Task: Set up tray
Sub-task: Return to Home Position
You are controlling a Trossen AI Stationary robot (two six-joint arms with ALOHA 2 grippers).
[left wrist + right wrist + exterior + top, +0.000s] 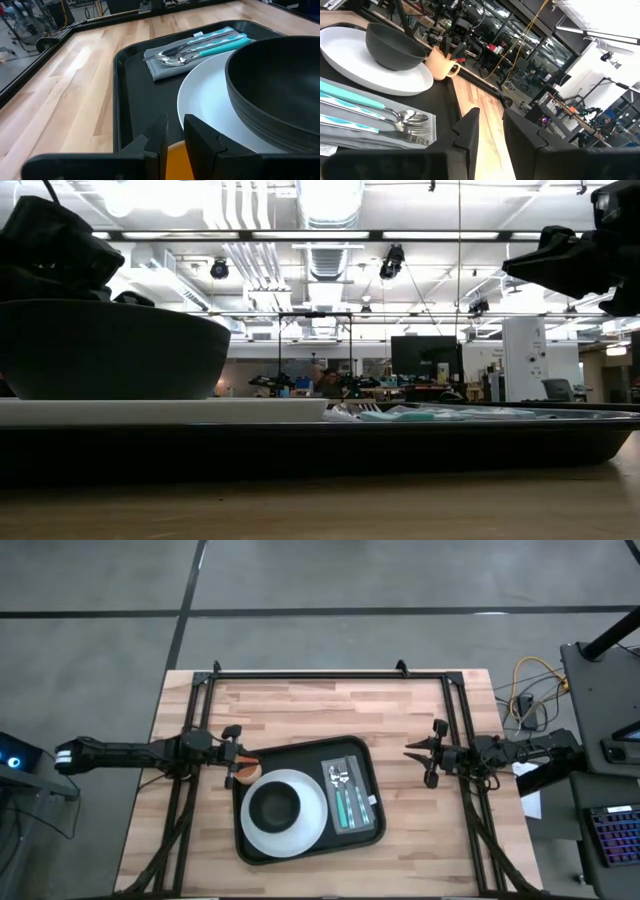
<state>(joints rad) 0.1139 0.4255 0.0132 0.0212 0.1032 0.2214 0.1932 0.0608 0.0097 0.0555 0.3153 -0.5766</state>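
Left gripper (236, 758) apparently grips orange mug (440, 63), plain only from right wrist.

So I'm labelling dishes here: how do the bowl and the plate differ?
The bowl is dark grey; the plate is white. The bowl is deep with high walls, the plate flat and wider across. The bowl sits on the plate, while the plate rests directly on the tray. Both are round, and both look empty.

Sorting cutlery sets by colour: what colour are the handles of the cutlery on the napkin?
Teal handles on the cutlery, clearest in the left wrist view.
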